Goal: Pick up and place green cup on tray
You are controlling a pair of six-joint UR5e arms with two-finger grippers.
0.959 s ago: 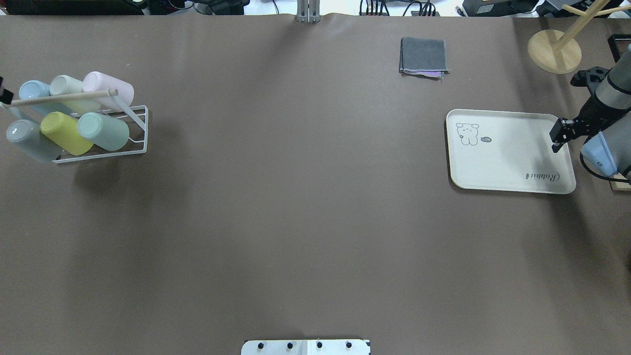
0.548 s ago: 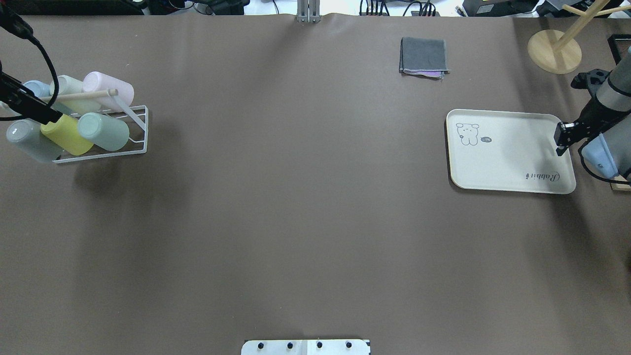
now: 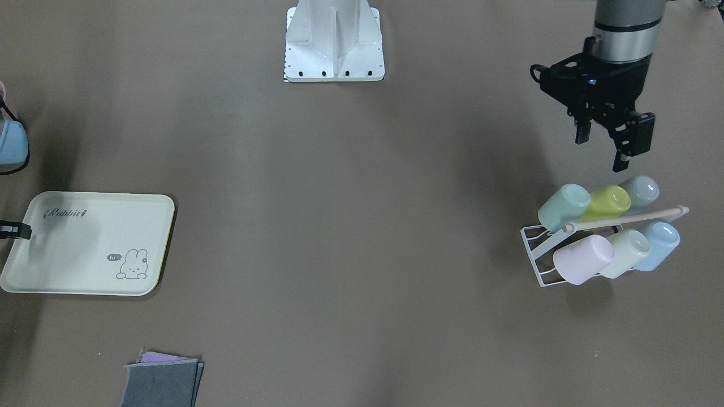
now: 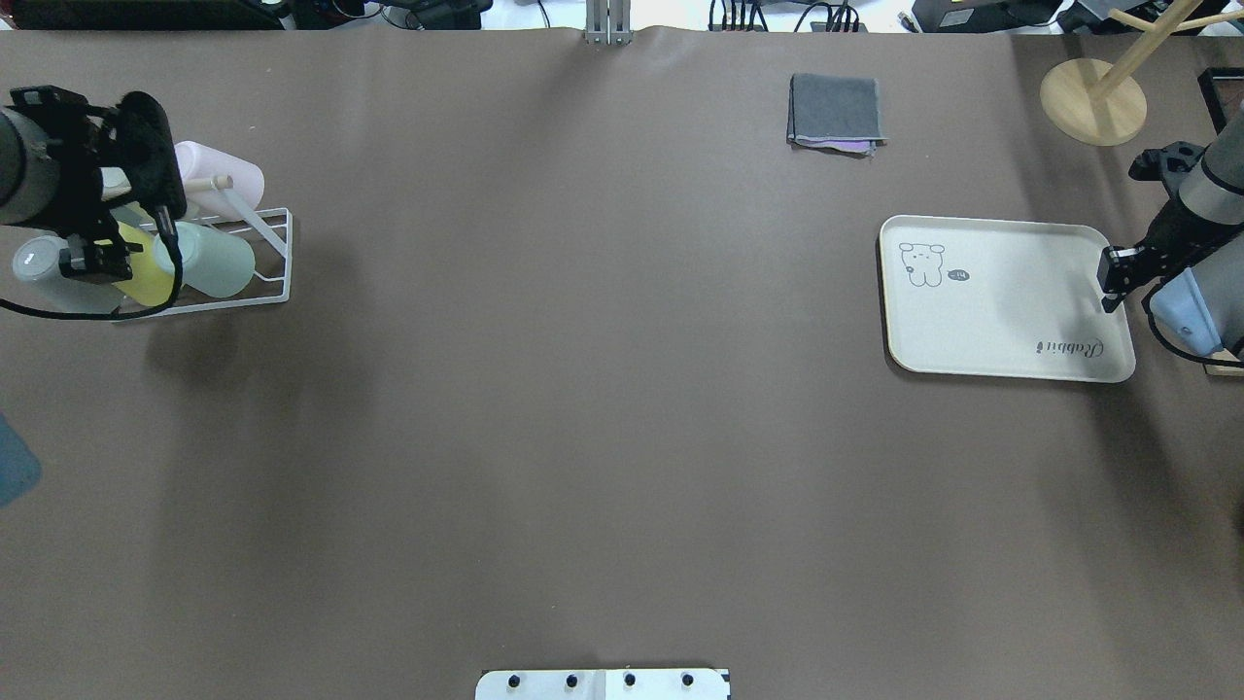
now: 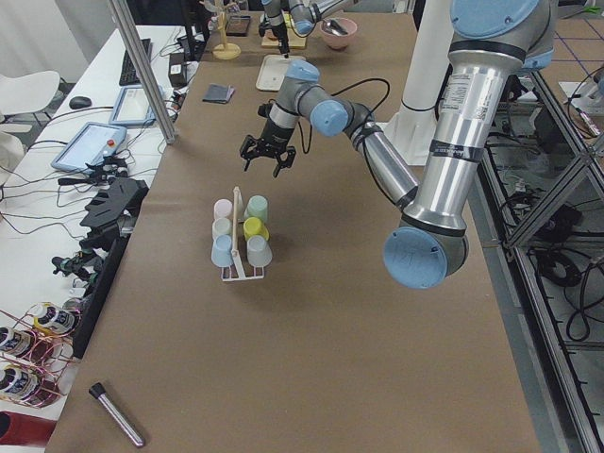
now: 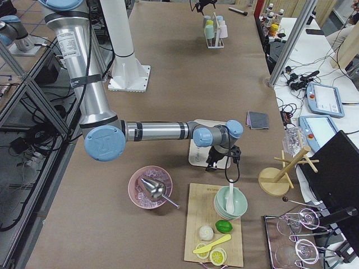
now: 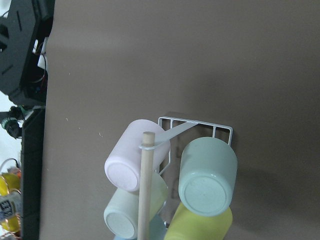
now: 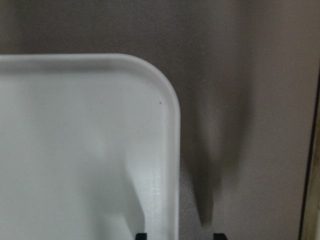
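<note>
The green cup point(image 4: 212, 259) stands upside down in the white wire rack point(image 4: 277, 255), at the near-right end of the lower row; it also shows in the front view point(image 3: 563, 207) and the left wrist view point(image 7: 207, 176). My left gripper point(image 3: 604, 146) is open and empty, up in the air just on the robot's side of the rack; from overhead point(image 4: 124, 243) it overlaps the cups. The cream tray point(image 4: 1001, 301) lies at the right. My right gripper point(image 4: 1110, 284) is open and empty over the tray's right rim point(image 8: 167, 150).
Lime point(image 3: 610, 202), grey point(image 3: 642, 190), pink point(image 3: 582, 259), pale whitish-green point(image 3: 626, 252) and blue point(image 3: 659, 240) cups share the rack under a wooden rod point(image 3: 625, 219). A folded grey cloth point(image 4: 836, 109) and a wooden stand point(image 4: 1093, 97) sit at the far side.
My left arm has come in from the left edge to hover by the rack. My right gripper has stayed at the tray's right rim.
</note>
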